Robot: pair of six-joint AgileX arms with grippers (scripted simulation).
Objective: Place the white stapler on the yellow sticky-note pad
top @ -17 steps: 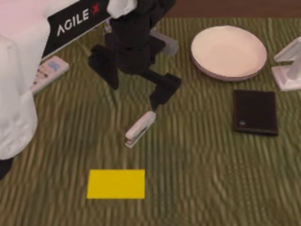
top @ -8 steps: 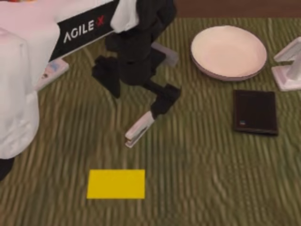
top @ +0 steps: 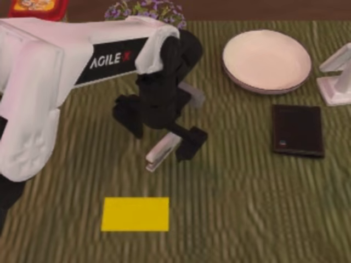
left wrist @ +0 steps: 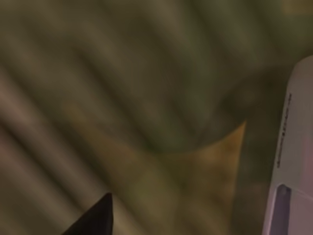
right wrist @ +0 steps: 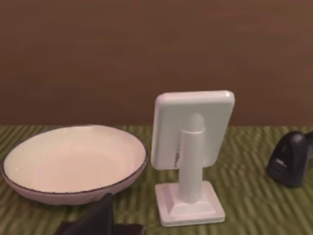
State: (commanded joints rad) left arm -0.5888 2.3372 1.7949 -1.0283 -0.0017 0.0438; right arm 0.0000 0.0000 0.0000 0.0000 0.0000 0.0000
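Left pincer down over white stapler mid-surface, fingers spread either side, not yet clamped — lined up w/ its long axis for a grab. Yellow sticky-note pad near, toward front edge, bare. Right pincer unseen in top view, state can't tell.

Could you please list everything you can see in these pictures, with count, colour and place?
white stapler: one, white-grey, middle of the mat, under the left hand
yellow sticky-note pad: one, bright yellow, near edge, apart from the stapler
plate: one, cream with dark rim, far right
wallet: one, dark, right side, nearer than the plate
stand: one, white, right edge
scanner: one, black, beside the stand, right wrist view only
tub: one, red lid, far left corner
flowers: one bunch, purple, far edge
mat: one, green, ribbed
left hand: black, fingers astride the stapler
right hand: out of the top view
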